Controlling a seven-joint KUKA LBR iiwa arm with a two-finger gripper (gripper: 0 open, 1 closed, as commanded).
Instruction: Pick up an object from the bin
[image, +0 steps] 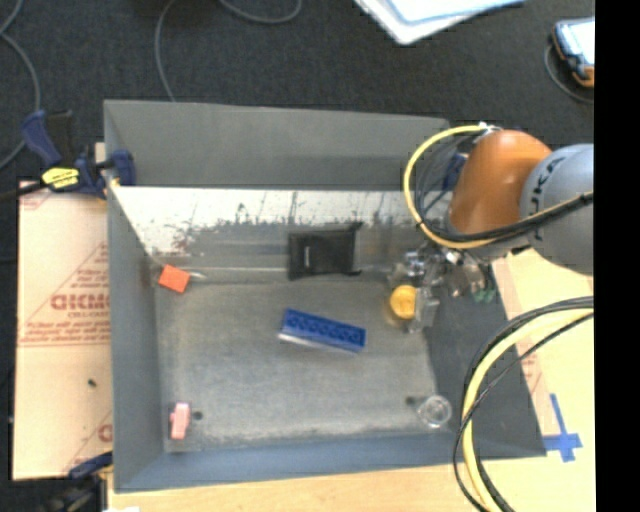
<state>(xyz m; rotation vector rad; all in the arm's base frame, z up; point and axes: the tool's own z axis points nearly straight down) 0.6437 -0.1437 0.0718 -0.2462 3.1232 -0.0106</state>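
My gripper (430, 278) hangs low at the right side of the bin, close to the right wall. A small yellow rounded thing (401, 301) lies just left of it, touching or nearly touching its metal tip. I cannot tell whether the yellow thing is held. A black boxy thing (323, 253) rests against the back wall, to the left of the gripper. A blue studded brick (322, 331) lies flat near the middle of the bin floor.
An orange cube (173, 279) sits at the back left. A small pink piece (180, 421) lies in the front left corner. A clear round thing (433, 410) is in the front right corner. The arm's orange cover and yellow cables reach over the right rim.
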